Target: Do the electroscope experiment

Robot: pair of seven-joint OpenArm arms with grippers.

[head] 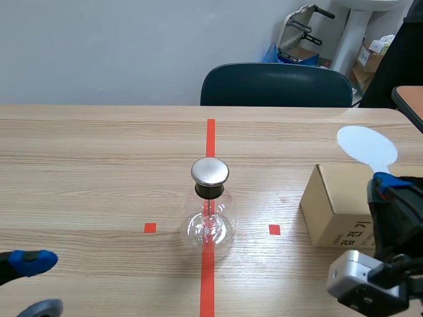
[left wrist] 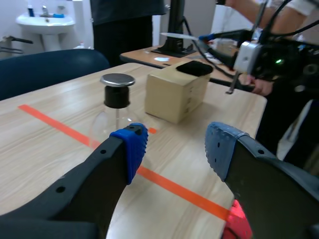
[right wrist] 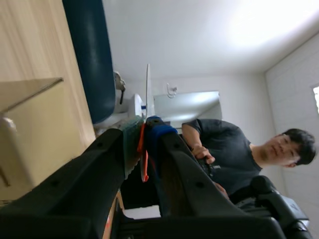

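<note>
**Upright at centre, gripped at right**

The clear glass electroscope flask with metal cap (head: 209, 208) stands mid-way on the wooden desk (head: 99, 165), on the red tape line (head: 210, 135), axis vertical, cap up. Both wrist views show the right pincer (right wrist: 144, 130) clamping the pale-blue round paddle (right wrist: 148, 92) edge-on; the scene view shows its disc above the brown cardboard box (head: 334, 205). The left pincer (left wrist: 174, 149) is open

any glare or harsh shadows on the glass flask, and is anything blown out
Scene view: small bright glints low in the glass flask, a soft sheen on its metal cap, only a faint shadow at its base. Left wrist view: the metal cap shines too. Right wrist view: the ceiling is washed out bright.
</note>
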